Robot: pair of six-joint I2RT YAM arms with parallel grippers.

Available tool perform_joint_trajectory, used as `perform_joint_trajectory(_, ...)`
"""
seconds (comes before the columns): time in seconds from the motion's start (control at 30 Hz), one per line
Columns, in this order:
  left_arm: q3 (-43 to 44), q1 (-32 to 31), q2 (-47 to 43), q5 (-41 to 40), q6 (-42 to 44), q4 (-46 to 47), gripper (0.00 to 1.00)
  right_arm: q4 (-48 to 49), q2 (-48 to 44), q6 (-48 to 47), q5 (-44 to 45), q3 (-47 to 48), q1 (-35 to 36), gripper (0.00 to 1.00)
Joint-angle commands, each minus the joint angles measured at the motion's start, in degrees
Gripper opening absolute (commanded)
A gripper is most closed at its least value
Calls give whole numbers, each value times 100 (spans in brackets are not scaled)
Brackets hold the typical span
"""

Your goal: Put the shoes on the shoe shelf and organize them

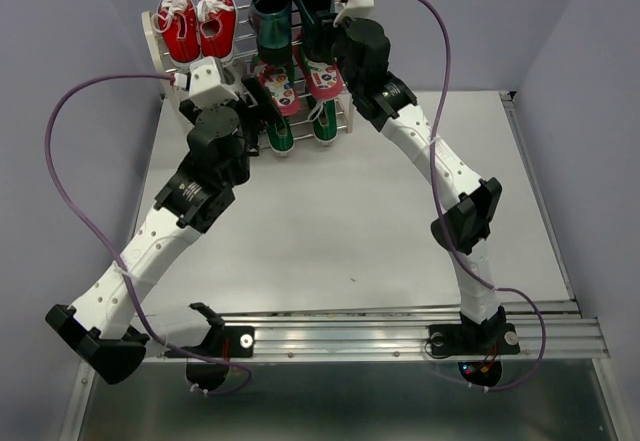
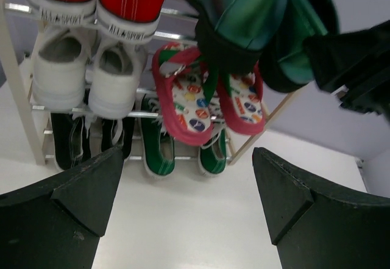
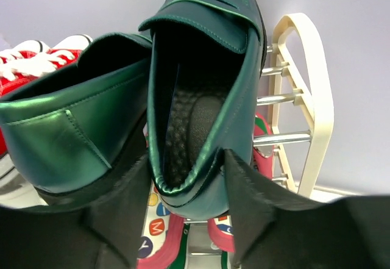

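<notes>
1. The left arm (image 1: 190,201) is leaning forward from its base to the front of the shoe shelf (image 2: 17,92). The left gripper (image 2: 187,159) is hanging over the table (image 1: 350,211) with its fingers spread wide, carrying nothing.
2. The right arm (image 1: 440,171) is standing extended to the right end of the top tier. The right gripper (image 3: 187,159) is straddling the heel of the right loafer (image 3: 207,68), one finger close against each side. Whether it is clamping cannot be told.
3. The right loafer and the left loafer (image 3: 67,129) are lying on the top tier beside the red sneakers (image 1: 197,23). The flip-flops (image 2: 195,104) are sitting on the middle tier below, and the green sneakers (image 2: 158,153) on the bottom tier.
4. Only the left wrist view is showing the white sneakers (image 2: 79,80) and, under them, the black sneakers (image 2: 67,141); from above, the left arm is covering them. Only the right wrist view is showing the loafer's dimpled insole.
5. The red sneakers' heel strips are reading "ALL SPORT".
</notes>
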Motion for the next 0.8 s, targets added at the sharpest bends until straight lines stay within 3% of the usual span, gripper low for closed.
perform_joint_trajectory(0.0, 859, 49, 478, 40, 840, 992, 99, 1036, -166, -195, 78, 15, 91, 58)
perform_joint_trajectory(0.2, 2325, 550, 1393, 900, 1018, 730, 99, 1045, -166, -389, 219, -83, 91, 84)
perform_joint_trajectory(0.37, 4195, 1007, 2579, 1367, 499, -491, 99, 1080, -254, -503, 210, -319, 91, 100)
perform_joint_trajectory(0.6, 5754, 1526, 3941, 2472, -55, -1396, 99, 1089, -429, -732, 263, -759, 91, 100)
perform_joint_trajectory(0.77, 6186, 1754, 4383, 2501, -442, -1617, 96, 1106, -693, -837, 325, -1155, 91, 100)
